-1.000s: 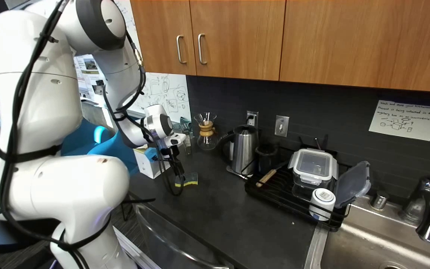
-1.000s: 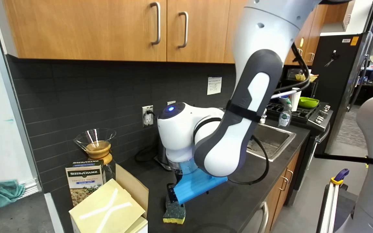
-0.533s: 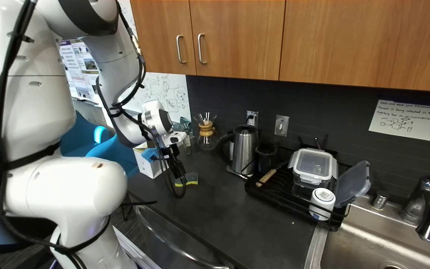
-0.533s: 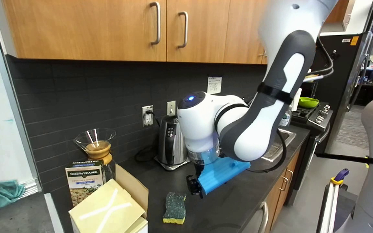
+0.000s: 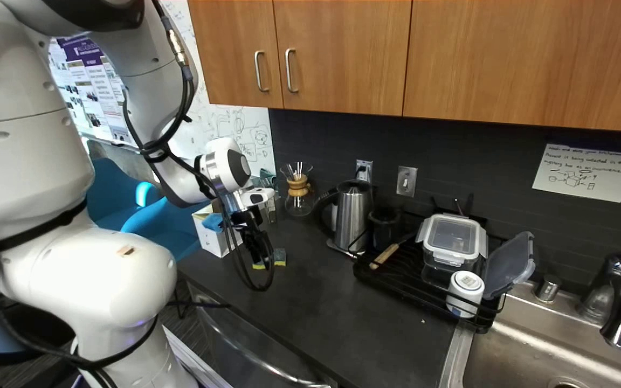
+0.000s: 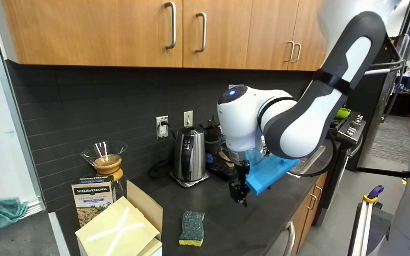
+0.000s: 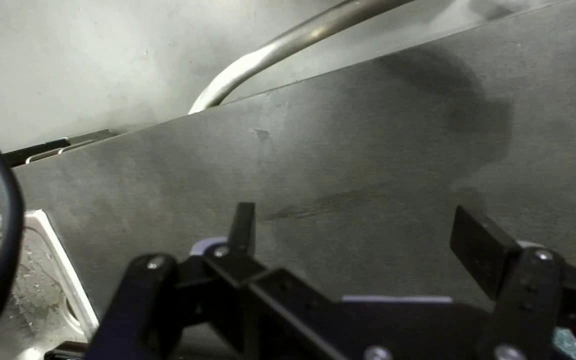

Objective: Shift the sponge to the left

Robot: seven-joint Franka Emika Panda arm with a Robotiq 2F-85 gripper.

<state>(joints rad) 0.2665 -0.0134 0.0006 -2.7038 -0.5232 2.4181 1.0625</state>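
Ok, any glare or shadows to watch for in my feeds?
Wrist view: a dark, soft-edged shadow on the counter, glare along the metal handle; in an exterior view, bright reflections along the sink; in an exterior view, the sponge reads sharp, both colours distinct.

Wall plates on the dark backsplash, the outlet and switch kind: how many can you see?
2, side by side in both exterior views: the outlet, with a black plug in it, and the switch plate to its right. More may be hidden behind the arm.
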